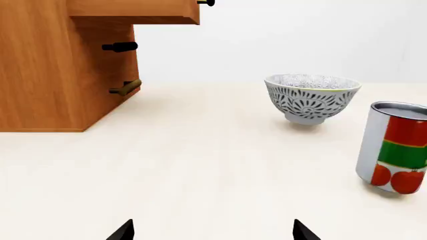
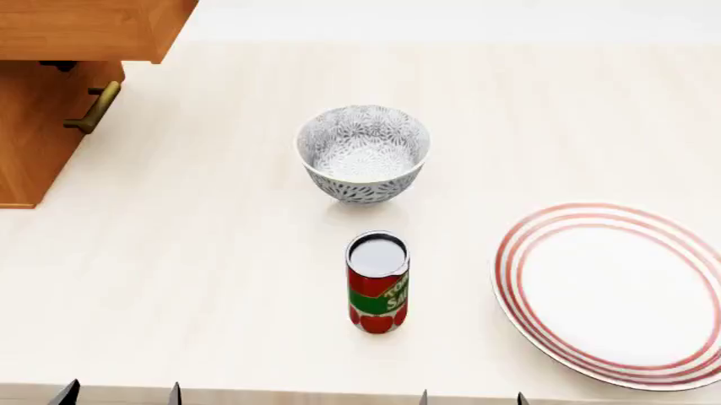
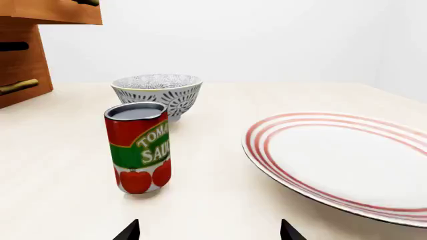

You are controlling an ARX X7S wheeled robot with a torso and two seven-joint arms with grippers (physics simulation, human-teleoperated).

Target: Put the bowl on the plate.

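Observation:
The bowl (image 2: 363, 152), white with a dense grey-black lace pattern, stands upright in the middle of the table; it also shows as the bowl (image 1: 311, 97) and the bowl (image 3: 157, 93). The plate (image 2: 614, 291), white with red rings at its rim, lies flat at the right, seen too as the plate (image 3: 347, 160). My left gripper (image 1: 213, 231) and right gripper (image 3: 209, 231) are open with nothing between the fingertips, both near the table's front edge, well short of the bowl. In the head view the left gripper (image 2: 118, 394) and right gripper (image 2: 474, 397) show only as tips.
A red tomato sauce can (image 2: 376, 283) stands upright between the bowl and the front edge, left of the plate; it shows as the can (image 3: 138, 147) and the can (image 1: 395, 147). A wooden cabinet (image 2: 46, 76) with drawer handles occupies the far left corner.

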